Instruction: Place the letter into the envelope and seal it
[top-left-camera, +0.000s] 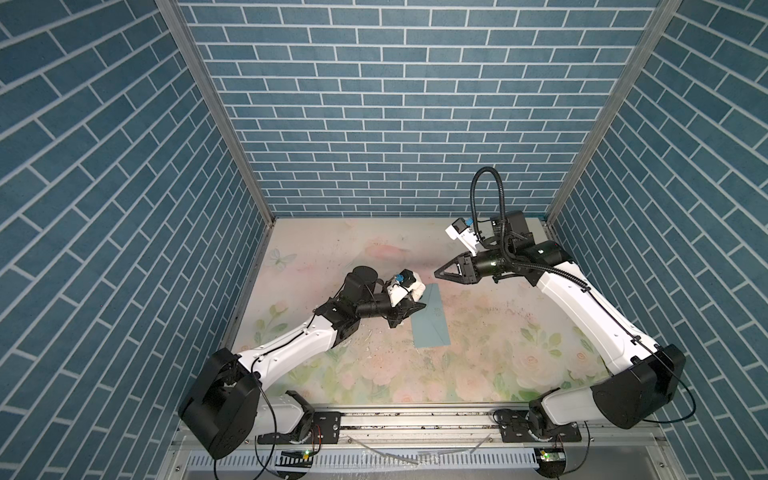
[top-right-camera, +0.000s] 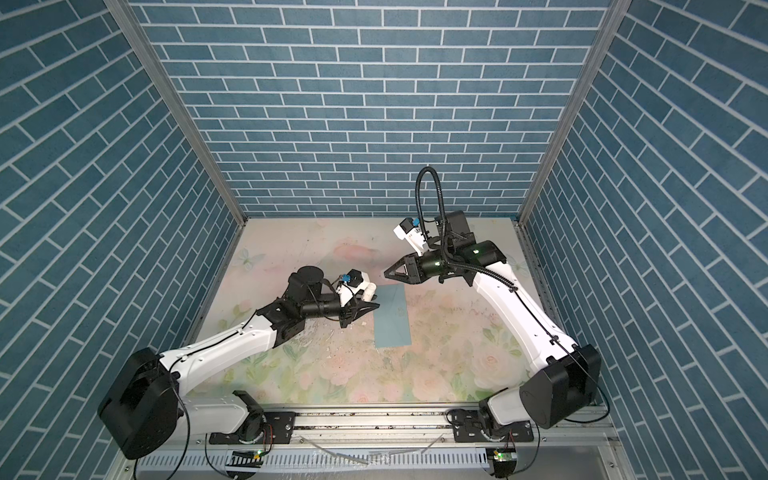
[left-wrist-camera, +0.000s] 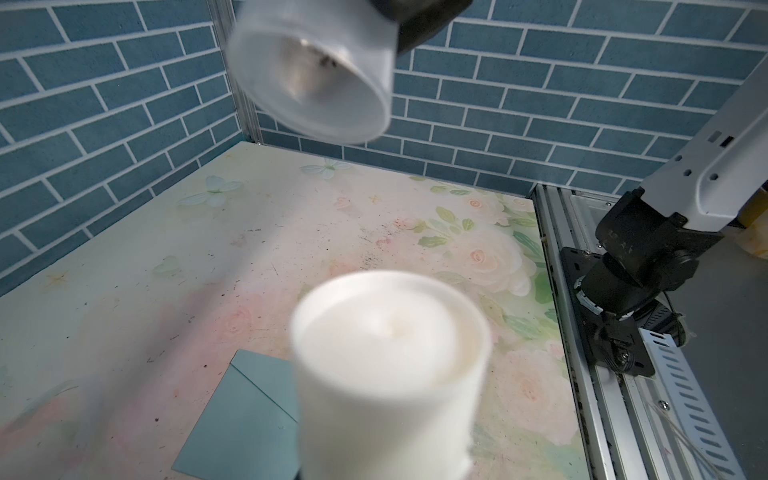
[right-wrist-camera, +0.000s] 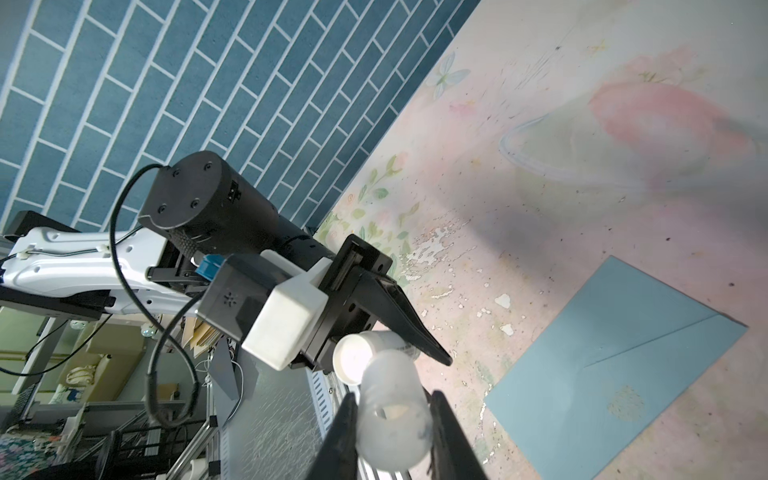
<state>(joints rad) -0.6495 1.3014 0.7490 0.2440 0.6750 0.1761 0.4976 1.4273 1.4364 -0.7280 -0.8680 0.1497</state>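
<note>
The teal envelope (top-left-camera: 432, 318) (top-right-camera: 390, 318) lies flat on the floral mat with its pointed flap folded down, also seen in the wrist views (left-wrist-camera: 241, 415) (right-wrist-camera: 615, 395). The letter is out of view. My left gripper (top-left-camera: 419, 308) hovers at the envelope's left edge, shut on a white glue-stick tube (left-wrist-camera: 386, 374) (right-wrist-camera: 355, 357) that hides its jaws in the left wrist view. My right gripper (top-left-camera: 437, 274) (right-wrist-camera: 392, 395) hangs just beyond the envelope's far end, shut on a translucent cap (right-wrist-camera: 392, 419) (left-wrist-camera: 311, 75). Cap and tube are close together but apart.
Blue brick-pattern walls (top-left-camera: 374, 124) close off the back and both sides. An aluminium rail (top-left-camera: 415, 419) with both arm bases runs along the front edge. The mat's print is worn and flaking left of the envelope (right-wrist-camera: 440, 249).
</note>
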